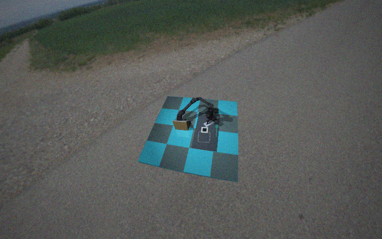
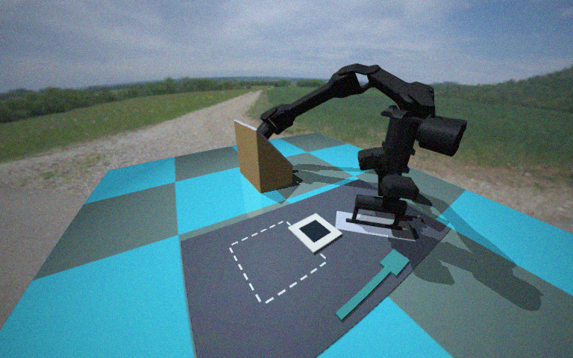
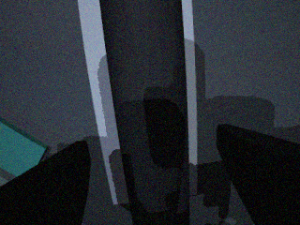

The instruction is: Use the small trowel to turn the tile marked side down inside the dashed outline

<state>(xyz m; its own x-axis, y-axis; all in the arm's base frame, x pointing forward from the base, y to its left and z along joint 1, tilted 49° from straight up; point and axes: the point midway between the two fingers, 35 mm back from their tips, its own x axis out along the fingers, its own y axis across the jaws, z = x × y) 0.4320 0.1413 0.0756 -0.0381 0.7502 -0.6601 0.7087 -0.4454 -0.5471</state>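
The tile (image 1: 204, 129) (image 2: 315, 232), white with a dark square on its upper face, lies flat across the back right side of the dashed outline (image 2: 233, 243), mostly outside it. The trowel, a pale flat plate (image 1: 207, 124) (image 2: 344, 221) (image 3: 94, 61) under a raised black handle (image 3: 145, 47), lies on the mat just right of the tile in the exterior view. My gripper (image 2: 400, 209) (image 3: 153, 135) is open, low over the trowel's far end. Its fingers stand apart, one on each side of the handle. Their tips are dark and partly hidden in the exterior view.
A teal flat tool (image 2: 395, 262) (image 3: 19, 150) with a long thin shaft lies on the dark mat (image 1: 204, 146) (image 2: 219, 329), close to the trowel. A brown wedge-shaped block (image 1: 181, 125) (image 2: 249, 162) stands beyond the mat's left edge, near the arm's base.
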